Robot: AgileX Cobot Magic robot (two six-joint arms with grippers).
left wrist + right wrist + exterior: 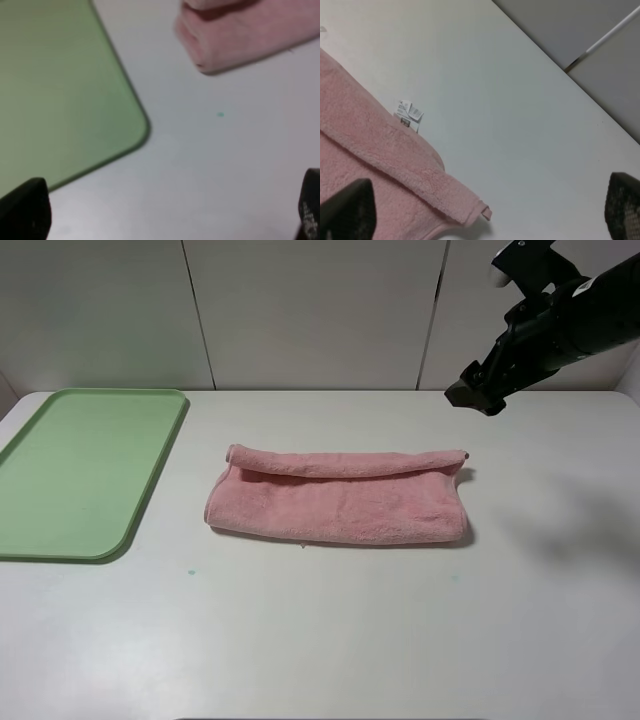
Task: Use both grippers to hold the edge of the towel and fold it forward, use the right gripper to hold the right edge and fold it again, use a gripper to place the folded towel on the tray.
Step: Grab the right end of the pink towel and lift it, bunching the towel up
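Salmon-pink terry towel [338, 502], fluffy and thick, folded once into a long band across the middle of the white table [400, 640]. Lies flat, long sides running left to right in the high view, well apart from the light green tray [60, 470] at the table's left side. Shows a fairly straight doubled near side and rounded, bulging ends; along the far side, upper layer turned back on itself in a soft roll reaching almost to the right end. From the right wrist: stitched hem [395, 167] of the upper layer crossing the pile as a thick ridge, small loop [486, 214] at its corner hanging just over the table, small white label [409, 114] with dark print sticking out from the lower layer's edge onto the bare surface. From the left wrist: blurred left end of the fold, layers stacked, near the tray's rounded corner but clear of it; tiny green speck [220, 114] on the table between the two. Right gripper [478, 392] raised in the air beyond the towel's far right corner, black fingers spread wide, holding nothing. Left gripper [167, 212] outside the high view; in its own wrist view, fingertips at opposite edges of the picture, wide apart and empty, above bare table beside the tray.
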